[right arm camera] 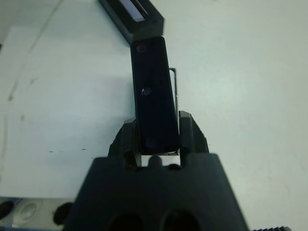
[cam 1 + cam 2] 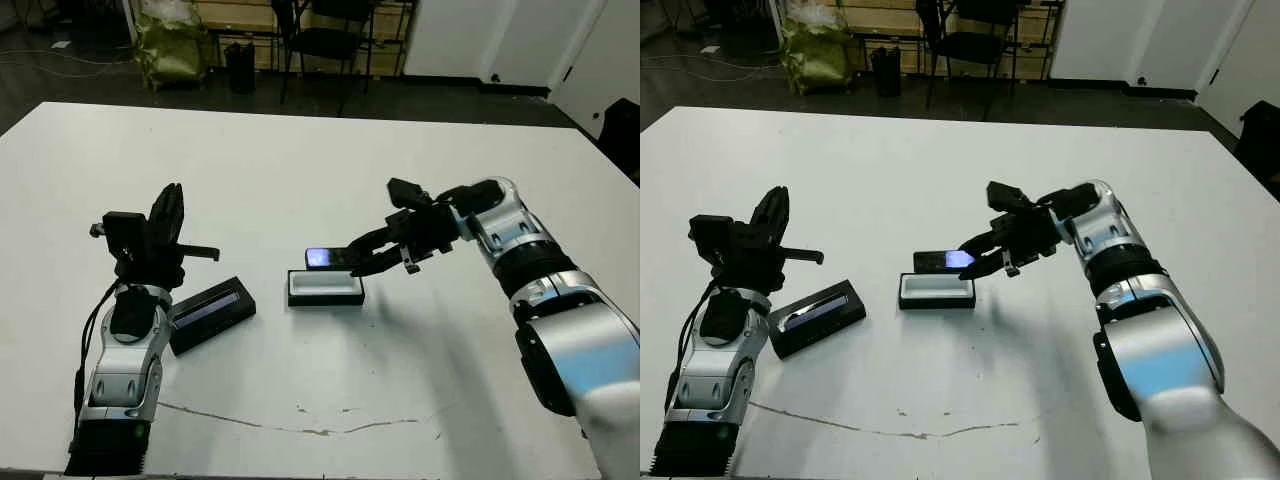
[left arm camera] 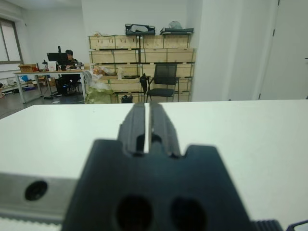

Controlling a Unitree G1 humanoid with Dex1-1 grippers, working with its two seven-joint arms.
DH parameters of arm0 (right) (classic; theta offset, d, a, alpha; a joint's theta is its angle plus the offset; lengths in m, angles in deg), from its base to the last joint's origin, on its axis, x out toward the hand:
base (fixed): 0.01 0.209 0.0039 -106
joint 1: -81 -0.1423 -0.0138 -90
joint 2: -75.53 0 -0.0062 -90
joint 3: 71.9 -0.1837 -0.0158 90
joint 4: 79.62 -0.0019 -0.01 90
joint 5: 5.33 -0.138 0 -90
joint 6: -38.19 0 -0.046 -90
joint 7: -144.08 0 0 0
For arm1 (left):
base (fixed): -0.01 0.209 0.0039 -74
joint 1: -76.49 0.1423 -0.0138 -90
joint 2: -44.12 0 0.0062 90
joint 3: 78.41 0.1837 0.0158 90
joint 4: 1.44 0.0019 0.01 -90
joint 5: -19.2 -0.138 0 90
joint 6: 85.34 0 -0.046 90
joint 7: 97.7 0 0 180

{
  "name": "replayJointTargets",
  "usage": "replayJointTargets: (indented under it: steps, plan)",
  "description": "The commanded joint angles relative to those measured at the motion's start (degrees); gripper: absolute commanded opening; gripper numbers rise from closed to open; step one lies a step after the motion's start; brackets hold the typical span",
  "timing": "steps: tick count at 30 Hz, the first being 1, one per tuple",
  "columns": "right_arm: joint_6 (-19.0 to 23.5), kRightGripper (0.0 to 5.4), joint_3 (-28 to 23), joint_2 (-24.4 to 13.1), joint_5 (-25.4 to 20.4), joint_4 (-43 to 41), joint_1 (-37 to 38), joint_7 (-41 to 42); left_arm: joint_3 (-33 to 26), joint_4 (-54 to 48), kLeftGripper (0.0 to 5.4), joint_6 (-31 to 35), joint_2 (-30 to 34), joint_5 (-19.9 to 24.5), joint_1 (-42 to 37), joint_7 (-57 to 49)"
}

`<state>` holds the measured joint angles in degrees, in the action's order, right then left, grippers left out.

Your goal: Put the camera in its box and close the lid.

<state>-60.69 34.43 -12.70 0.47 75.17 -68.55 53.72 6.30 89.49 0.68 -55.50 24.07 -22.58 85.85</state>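
Camera [image 2: 328, 259] clamped in right gripper [image 2: 362, 262] above box [image 2: 325, 289]; left gripper [image 2: 168, 214] closed, empty.

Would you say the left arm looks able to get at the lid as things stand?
Probably yes. The lid lies flat on the table right beside the left arm, with nothing on it or between them. The left tool is raised above the table, shut and empty, so it would have to open and come down.

The right gripper [image 2: 362, 262] reaches from the right, its fingers clamped on the camera [image 2: 328, 258] just above the box [image 2: 325, 288]. Left of the box, the left gripper [image 2: 168, 210] is raised, fingers pressed together.
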Motion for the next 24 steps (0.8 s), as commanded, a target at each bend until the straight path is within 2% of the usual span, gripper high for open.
replayJointTargets:
  steps: [1, 6, 8, 10, 13, 18, 24]
  plan:
    - [-1.31, 0.67, 1.12, 1.07, 1.71, 1.88, -0.82, -0.06, 0.22, 0.34, 0.0, 1.31, -0.04, -0.31, -0.04, 0.09]
    - [-0.67, 0.67, 0.97, 2.38, 1.85, 3.31, -1.24, 0.37, 0.19, 0.83, 0.0, 0.33, 0.17, -0.73, 0.07, 0.0]
    - [-2.58, 0.67, 1.37, 2.21, 2.5, 2.59, -0.94, -0.82, 0.08, 1.1, 0.0, -0.28, 0.1, -0.54, 0.13, 0.14]
    - [-2.66, 0.67, 1.84, 1.95, 3.3, 1.92, -0.9, -1.86, -0.05, 0.99, 0.0, -0.05, -0.04, -0.07, 0.26, 0.26]
    - [-1.5, 0.67, 2.43, 1.63, 4.42, 1.12, -0.83, -3.21, 0.08, 0.45, 0.0, 0.87, -0.02, -0.29, 0.4, -0.04]
    - [3.38, 0.67, 2.49, 2.23, 5.16, 0.95, -0.98, -5.37, 0.18, 0.28, 0.0, 1.19, -0.28, -0.14, 0.31, -0.12]
    - [4.48, 0.67, 2.5, 2.72, 5.28, 0.2, -0.12, -9.32, 0.05, 0.63, 0.0, 0.67, -0.2, -0.04, 0.37, 0.08]
